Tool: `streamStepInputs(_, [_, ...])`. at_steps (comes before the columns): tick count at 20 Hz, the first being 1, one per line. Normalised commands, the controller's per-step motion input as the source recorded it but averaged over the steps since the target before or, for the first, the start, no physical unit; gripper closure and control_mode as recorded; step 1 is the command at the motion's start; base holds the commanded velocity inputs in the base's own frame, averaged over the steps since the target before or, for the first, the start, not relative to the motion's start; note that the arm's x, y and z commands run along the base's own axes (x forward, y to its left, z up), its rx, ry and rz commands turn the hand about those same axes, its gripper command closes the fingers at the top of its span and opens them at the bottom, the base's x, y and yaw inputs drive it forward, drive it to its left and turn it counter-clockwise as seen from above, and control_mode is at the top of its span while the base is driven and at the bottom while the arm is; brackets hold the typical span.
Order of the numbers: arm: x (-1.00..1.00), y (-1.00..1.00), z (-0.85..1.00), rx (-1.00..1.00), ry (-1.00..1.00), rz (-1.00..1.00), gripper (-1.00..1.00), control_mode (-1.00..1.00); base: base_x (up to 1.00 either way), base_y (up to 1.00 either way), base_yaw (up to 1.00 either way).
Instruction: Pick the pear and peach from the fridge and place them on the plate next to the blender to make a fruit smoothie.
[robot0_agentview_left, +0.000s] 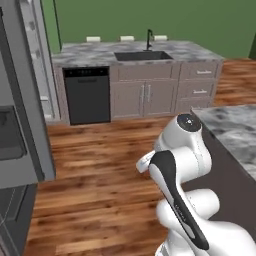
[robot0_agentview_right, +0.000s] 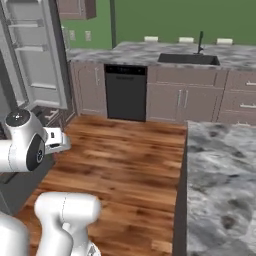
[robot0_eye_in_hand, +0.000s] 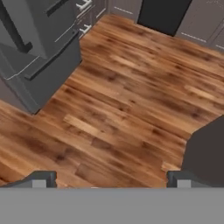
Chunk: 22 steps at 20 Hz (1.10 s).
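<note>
fridge (robot0_agentview_left: 22, 125) door open, dishwasher (robot0_agentview_left: 88, 96), sink (robot0_agentview_left: 143, 56)

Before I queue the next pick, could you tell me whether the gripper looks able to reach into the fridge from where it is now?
Probably not yet. The gripper is open and points down at bare wood floor, with the fridge off to one side. Nothing blocks the way, but the arm would need to turn toward it first.

Grey fridge (robot0_agentview_right: 35, 60) with pale grey door shelves. Beside it, a black dishwasher (robot0_agentview_right: 126, 92) sits among taupe cabinets (robot0_agentview_right: 180, 102) under a grey-and-white marbled counter (robot0_agentview_right: 125, 52). Behind, a green wall (robot0_agentview_right: 175, 17). Below, a warm brown streaked wood floor (robot0_agentview_right: 125, 155).
</note>
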Motion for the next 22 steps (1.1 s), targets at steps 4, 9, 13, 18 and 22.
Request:
streamStepInputs(4, [0.00, 0.00, 0.00, 0.00, 0.00, 0.00, -1.00, 1.00, 1.00, -0.13, -0.09])
streamStepInputs(9, [0.00, 0.00, 0.00, 0.00, 0.00, 0.00, -1.00, 1.00, 1.00, 0.00, 0.00])
streamStepInputs(13, [0.00, 0.00, 0.00, 0.00, 0.00, 0.00, -1.00, 1.00, 1.00, 0.00, 0.00])
streamStepInputs(18, [0.00, 0.00, 0.00, 0.00, 0.00, 0.00, -1.00, 1.00, 1.00, -0.16, 0.18])
streamStepInputs(22, [0.00, 0.00, 0.00, 0.00, 0.00, 0.00, -1.00, 1.00, 0.80, -0.23, 0.75])
